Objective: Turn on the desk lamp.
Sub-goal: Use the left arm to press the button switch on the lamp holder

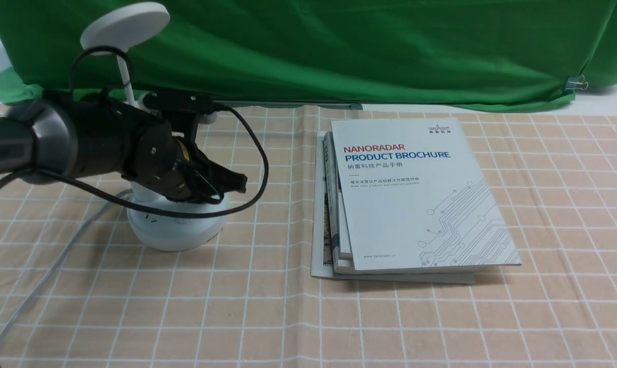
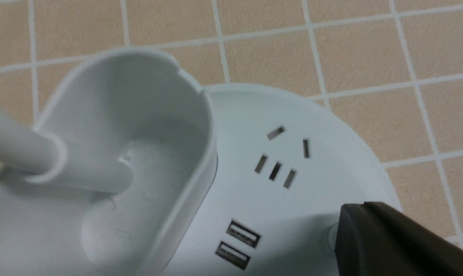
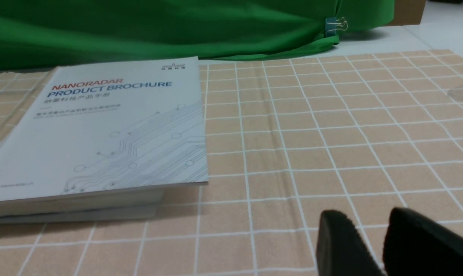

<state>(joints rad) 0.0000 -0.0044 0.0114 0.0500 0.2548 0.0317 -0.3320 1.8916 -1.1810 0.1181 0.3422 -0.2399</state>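
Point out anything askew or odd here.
The stack of booklets looks askew: its top brochure is turned and overhangs those beneath on the right. The black cable loops loosely across the front of the desk lamp.

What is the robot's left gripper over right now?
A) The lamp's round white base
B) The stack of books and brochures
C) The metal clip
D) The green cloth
A: the left gripper is over the lamp's base, at a round button partly hidden by its fingertips.
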